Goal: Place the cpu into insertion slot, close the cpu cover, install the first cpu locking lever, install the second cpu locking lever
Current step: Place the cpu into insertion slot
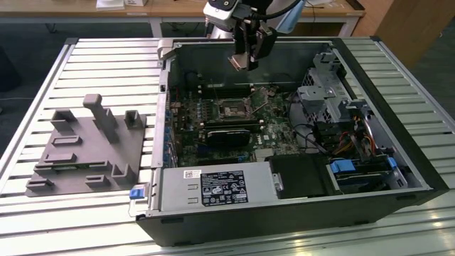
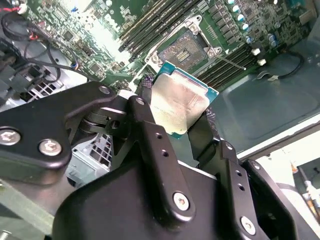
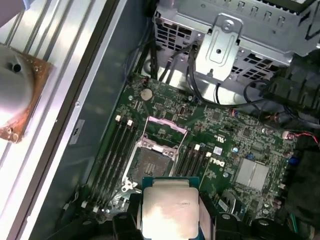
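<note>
Silver-grey cpu (image 2: 180,97) gripped by the pincer (image 2: 177,104), its held edges hidden; insertion slot (image 3: 150,165) lies bare.

You are in a robotics lab or test workshop, not a home. Evidence in the exterior view: alu slatted bench (image 1: 106,64); an open PC case (image 1: 249,224) lying on it w/ motherboard (image 1: 274,136) bare; grey fixture block (image 1: 85,149) w/ slots and posts at 9 o'clock of the case; robot arm w/ gripper (image 1: 242,61) pinching the cpu (image 1: 237,64) at 12 o'clock; wooden desks (image 1: 170,9) behind.
</note>
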Controlling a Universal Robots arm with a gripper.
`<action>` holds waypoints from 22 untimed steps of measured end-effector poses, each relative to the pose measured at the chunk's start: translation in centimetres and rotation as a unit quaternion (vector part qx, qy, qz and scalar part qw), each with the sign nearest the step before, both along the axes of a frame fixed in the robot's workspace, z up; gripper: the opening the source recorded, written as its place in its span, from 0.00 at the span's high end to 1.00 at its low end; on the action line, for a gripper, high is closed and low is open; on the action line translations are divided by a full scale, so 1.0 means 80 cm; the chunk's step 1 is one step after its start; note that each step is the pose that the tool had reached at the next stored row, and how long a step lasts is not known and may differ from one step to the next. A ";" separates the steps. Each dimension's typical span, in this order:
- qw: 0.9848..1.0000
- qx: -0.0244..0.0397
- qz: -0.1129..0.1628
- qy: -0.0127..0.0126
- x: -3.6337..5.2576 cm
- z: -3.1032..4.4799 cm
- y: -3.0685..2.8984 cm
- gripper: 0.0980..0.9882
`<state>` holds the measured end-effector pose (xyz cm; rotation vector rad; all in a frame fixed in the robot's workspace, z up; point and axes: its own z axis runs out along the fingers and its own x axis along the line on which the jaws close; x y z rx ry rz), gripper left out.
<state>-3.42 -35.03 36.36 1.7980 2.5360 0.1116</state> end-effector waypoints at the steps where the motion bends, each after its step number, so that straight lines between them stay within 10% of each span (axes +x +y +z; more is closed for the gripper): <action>1: 1.000 0.000 -0.012 0.000 0.000 -0.0004 0.0000 0.50; 9: 0.998 0.000 -0.066 0.000 0.000 -0.0021 0.0000 0.50; 17: 0.992 0.000 -0.126 0.000 0.000 -0.0048 0.0009 0.50; 22: 0.992 -0.001 -0.127 0.000 0.000 -0.0138 0.0058 0.50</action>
